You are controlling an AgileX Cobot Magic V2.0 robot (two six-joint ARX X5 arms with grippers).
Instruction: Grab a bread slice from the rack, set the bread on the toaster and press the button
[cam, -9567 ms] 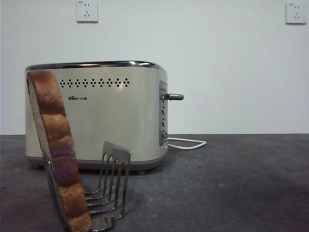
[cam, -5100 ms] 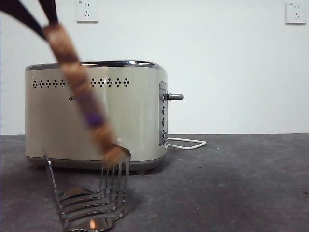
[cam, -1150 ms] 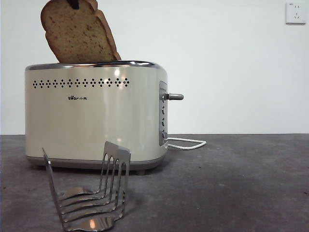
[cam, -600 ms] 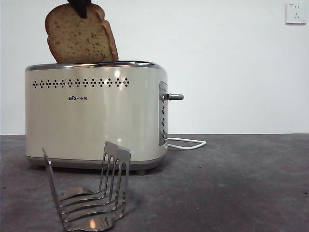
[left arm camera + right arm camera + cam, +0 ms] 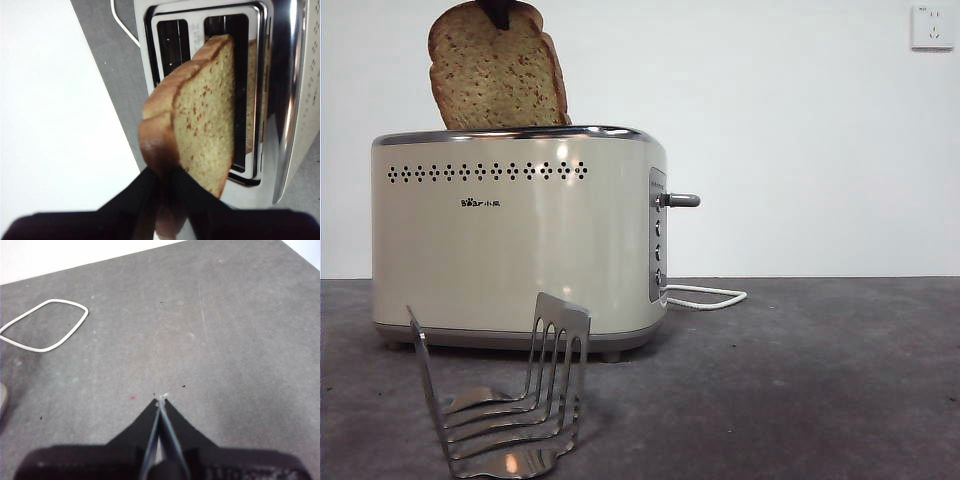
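Grey tabletop [image 5: 800, 380]: left gripper [image 5: 161, 175], clamped on the slice of bread [image 5: 495, 70], has shifted it right above the toaster [image 5: 520, 240]; its wrist view reveals the slots. Right gripper [image 5: 161, 401] waits, jaws together.

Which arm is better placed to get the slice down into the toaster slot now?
Left. The left gripper is shut on the slice of bread over the toaster slots. The right gripper is shut, empty, above bare table.

Low front view faces the toaster [image 5: 520, 240] side-on; left wrist view looks closely into its slots.
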